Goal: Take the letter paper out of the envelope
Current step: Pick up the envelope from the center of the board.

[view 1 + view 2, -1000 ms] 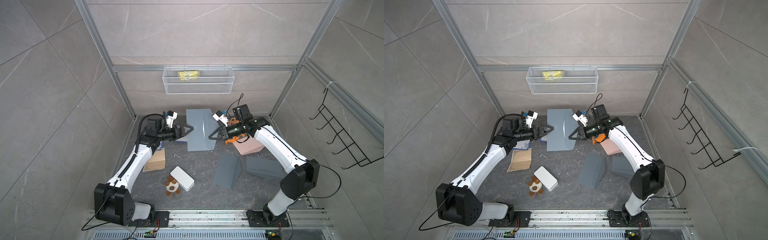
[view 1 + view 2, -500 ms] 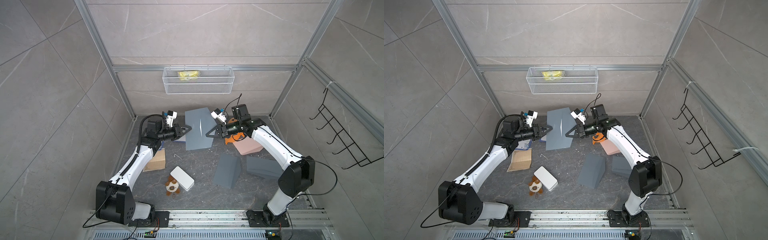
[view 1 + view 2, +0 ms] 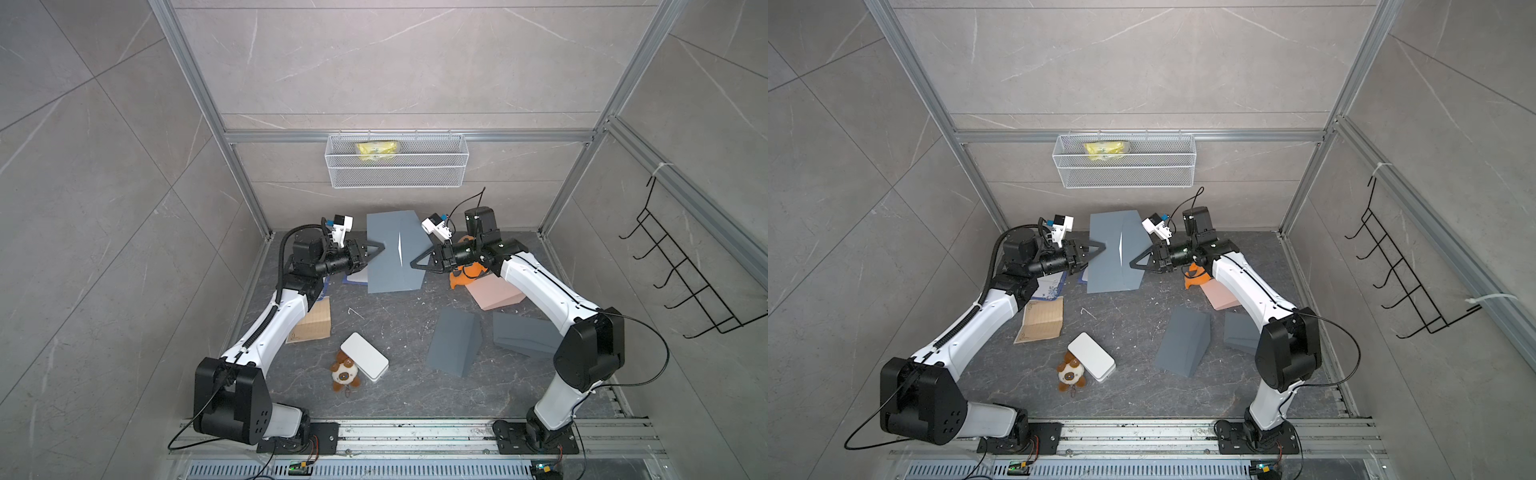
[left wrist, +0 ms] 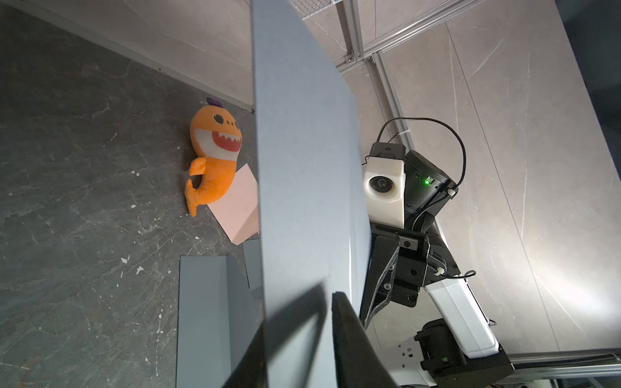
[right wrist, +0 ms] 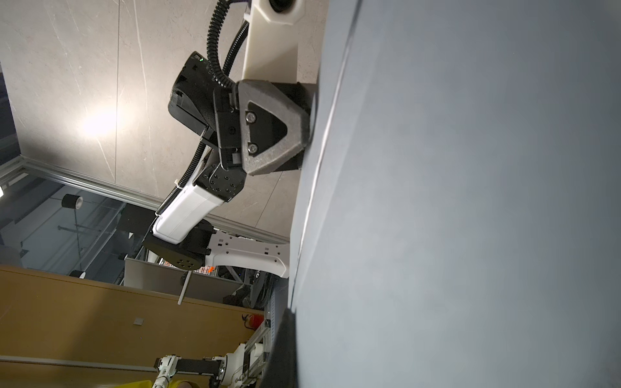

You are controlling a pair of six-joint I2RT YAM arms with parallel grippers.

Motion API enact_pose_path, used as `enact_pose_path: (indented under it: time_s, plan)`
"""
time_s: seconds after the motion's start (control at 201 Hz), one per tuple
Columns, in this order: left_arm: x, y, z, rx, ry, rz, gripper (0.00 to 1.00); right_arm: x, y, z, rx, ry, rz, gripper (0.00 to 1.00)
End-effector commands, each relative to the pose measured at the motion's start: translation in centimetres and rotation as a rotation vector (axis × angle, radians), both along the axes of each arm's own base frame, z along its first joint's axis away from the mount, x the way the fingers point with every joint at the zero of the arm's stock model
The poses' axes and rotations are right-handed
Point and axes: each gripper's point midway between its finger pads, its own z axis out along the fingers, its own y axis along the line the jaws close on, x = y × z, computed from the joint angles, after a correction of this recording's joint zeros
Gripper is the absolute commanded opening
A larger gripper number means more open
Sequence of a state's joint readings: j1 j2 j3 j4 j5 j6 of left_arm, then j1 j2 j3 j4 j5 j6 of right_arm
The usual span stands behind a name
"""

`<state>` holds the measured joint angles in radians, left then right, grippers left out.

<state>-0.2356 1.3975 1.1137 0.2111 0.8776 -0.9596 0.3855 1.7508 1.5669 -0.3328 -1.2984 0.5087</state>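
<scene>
envelope: grey envelope is lifted clear of the dark floor, between the two arms near the back wall, broad face tilted toward the top cameras.
left gripper: on the envelope's left edge. In the left wrist view the sheet runs between its fingers. In the right wrist view one of its fingers lies flat against the grey face. Whether it is pinching the envelope, and how firmly, cannot tell.
right gripper: pressed together on the envelope's right edge, low on that side, carrying that end.
letter paper: not out. Both top views show a thin white streak down the middle of the envelope. It could be the paper's edge at the opening or light on a fold; cannot tell which.
done: envelope picked up and held by the right gripper.
left: everything that counts. The mouth has to open, one gripper has to get onto the paper itself, then draw it out while the other holds the envelope.
risk: both grippers look to be on the outer skin, so they may clamp the paper inside.
clutter: orange shark plush, pink sheet and a folded grey sheet lie on the floor, well apart from the grips.
</scene>
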Motion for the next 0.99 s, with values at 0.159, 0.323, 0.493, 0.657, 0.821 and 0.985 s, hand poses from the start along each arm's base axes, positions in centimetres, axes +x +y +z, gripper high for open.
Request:
enact_pose_path:
  time_s: [0.159, 0.323, 0.493, 0.657, 0.821, 0.985]
  plan:
    - [-0.2, -0.4, 2.7, -0.083, -0.022, -0.037, 0.00, 1.2, 0.1, -0.1, 0.045, 0.015, -0.020, 0.00]
    - [0.4, -0.2, 4.1, -0.155, 0.003, -0.013, 0.00, 3.0, -1.0, 0.0, 0.046, -0.005, -0.136, 0.27]
    - [0.9, -0.3, 5.5, -0.249, 0.020, 0.001, 0.00, 4.1, -1.6, -0.1, 0.079, -0.010, -0.207, 0.45]
    - [1.0, -0.7, 5.9, -0.263, 0.025, 0.007, 0.00, 4.7, -1.5, 0.0, 0.132, 0.013, -0.237, 0.47]
    - [1.1, -1.2, 5.8, -0.261, 0.030, 0.009, 0.00, 5.0, -1.2, 1.2, 0.211, 0.022, -0.253, 0.50]
    - [1.7, -1.1, 6.3, -0.281, 0.029, 0.027, 0.00, 4.8, -0.7, 0.9, 0.218, 0.028, -0.285, 0.52]
